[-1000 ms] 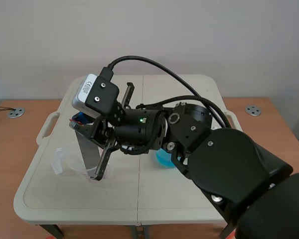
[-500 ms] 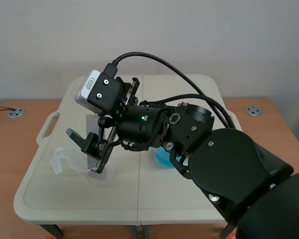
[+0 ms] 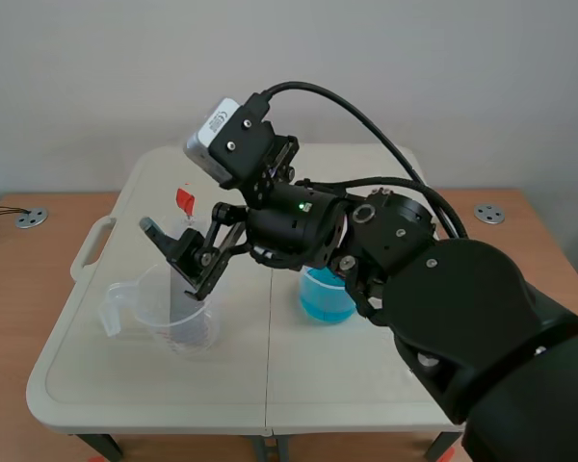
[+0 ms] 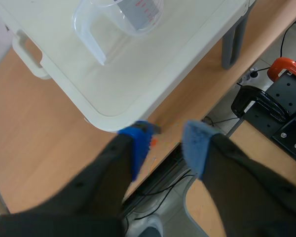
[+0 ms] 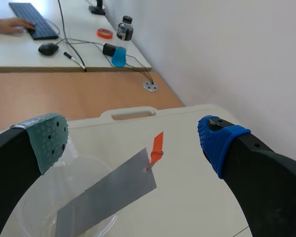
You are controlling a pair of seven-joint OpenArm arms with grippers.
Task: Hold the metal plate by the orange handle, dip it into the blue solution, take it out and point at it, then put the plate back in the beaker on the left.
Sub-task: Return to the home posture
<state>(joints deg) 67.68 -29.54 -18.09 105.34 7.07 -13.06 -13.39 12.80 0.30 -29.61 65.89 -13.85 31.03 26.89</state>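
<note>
The grey metal plate [image 5: 106,192] leans in the clear beaker [image 3: 164,313] on the table's left, its orange handle [image 3: 184,200] sticking up free. My right gripper [image 5: 133,136] hangs open just above it, the handle [image 5: 157,143] between and below the green pad [image 5: 49,136] and the blue pad [image 5: 219,136], touching neither. In the scene view one right finger [image 3: 173,252] crosses in front of the plate. The beaker of blue solution [image 3: 326,294] stands right of centre. My left gripper [image 4: 163,143] is open over the table's corner, nothing between its fingers; the clear beaker [image 4: 123,15] lies ahead of it.
The white folding table [image 3: 270,385] stands on a wooden desk, with a carrying handle [image 3: 91,245] at its left edge. The right arm's bulk covers the table's right half. Below the left gripper are cables and an orange clamp [image 4: 286,69] on the floor.
The right gripper let go of the orange handle, opened and rose up and back; the plate now stands alone in the clear beaker. The left gripper's fingers have parted.
</note>
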